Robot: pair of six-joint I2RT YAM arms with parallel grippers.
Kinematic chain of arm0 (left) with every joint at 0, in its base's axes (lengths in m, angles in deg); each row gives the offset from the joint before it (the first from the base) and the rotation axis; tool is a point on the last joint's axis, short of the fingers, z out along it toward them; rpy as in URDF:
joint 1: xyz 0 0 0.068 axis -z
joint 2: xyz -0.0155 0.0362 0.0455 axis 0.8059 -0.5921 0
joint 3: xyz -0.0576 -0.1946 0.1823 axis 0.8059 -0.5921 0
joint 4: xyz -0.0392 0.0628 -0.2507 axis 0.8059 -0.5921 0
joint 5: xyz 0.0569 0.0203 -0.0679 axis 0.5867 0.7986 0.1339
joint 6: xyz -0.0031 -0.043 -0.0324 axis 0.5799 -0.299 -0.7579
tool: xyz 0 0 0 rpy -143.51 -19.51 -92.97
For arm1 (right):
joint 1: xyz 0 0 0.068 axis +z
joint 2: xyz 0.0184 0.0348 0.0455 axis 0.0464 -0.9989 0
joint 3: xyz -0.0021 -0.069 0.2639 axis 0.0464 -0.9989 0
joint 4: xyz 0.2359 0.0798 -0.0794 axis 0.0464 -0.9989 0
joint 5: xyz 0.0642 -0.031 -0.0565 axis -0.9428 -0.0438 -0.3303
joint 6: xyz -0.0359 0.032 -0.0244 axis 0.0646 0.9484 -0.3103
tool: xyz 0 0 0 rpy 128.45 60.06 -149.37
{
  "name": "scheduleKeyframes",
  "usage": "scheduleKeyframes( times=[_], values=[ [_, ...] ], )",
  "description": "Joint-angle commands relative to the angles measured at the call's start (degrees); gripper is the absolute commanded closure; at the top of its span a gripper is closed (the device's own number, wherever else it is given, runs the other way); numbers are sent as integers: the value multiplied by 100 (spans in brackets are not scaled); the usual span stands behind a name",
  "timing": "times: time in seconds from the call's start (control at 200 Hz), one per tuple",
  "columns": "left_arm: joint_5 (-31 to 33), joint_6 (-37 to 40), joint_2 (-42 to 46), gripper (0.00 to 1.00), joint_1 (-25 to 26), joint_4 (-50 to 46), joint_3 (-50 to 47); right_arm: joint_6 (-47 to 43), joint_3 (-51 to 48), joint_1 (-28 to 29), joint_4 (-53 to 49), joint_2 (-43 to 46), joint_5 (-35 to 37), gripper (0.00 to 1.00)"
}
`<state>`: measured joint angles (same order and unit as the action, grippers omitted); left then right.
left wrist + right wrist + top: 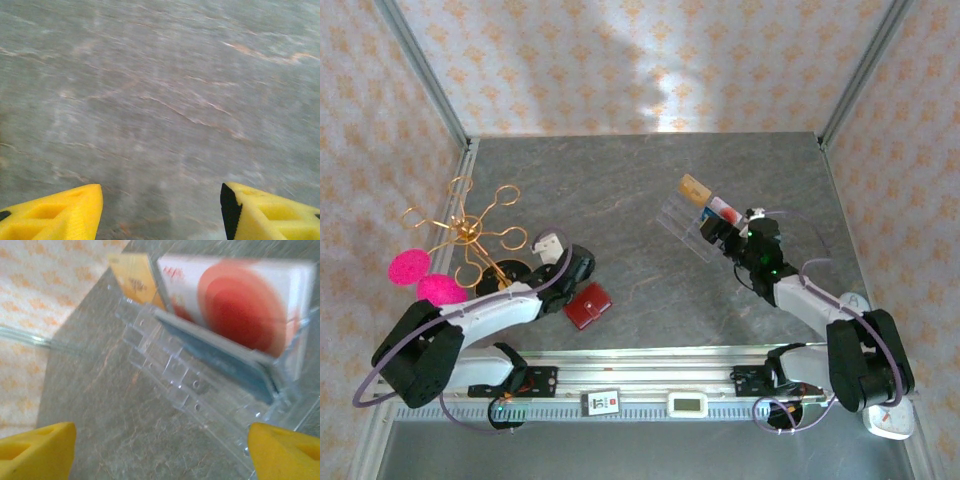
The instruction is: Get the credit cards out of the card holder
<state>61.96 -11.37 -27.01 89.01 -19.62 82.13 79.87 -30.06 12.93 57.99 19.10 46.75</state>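
The card holder (588,305), a small dark red wallet, lies folded shut on the grey table near the front. My left gripper (580,270) hovers just up and left of it. In the left wrist view, that gripper (161,212) is open, with blurred bare table between its yellow fingers (65,215). My right gripper (722,232) is beside the clear acrylic stand (685,225). In the right wrist view it (162,452) is open and empty, facing the stand (200,390). The credit cards are in the stand.
The stand holds a gold card (135,280) and a white card with a red disc (240,300), blue-grey along its front. A gold wire ornament (465,235), two pink discs (408,265) and a black round base (510,272) crowd the left. Patterned walls enclose the table.
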Motion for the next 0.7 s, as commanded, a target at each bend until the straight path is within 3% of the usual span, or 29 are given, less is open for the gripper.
scheduleKeyframes(
  times=[0.0,0.24,0.516,0.696],
  values=[
    [-98,5,364,34,392,147,20,-368,235,392,35,-137,-73,13],
    [-335,220,1106,33,1075,-20,647,-686,341,1041,357,-529,-566,25],
    [-1147,1085,1603,32,1141,-114,2114,-996,1060,2296,805,-1648,-1320,40],
    [-1575,1744,1560,28,1140,-296,3294,-980,2087,3248,1105,-2741,-1623,48]
  ],
)
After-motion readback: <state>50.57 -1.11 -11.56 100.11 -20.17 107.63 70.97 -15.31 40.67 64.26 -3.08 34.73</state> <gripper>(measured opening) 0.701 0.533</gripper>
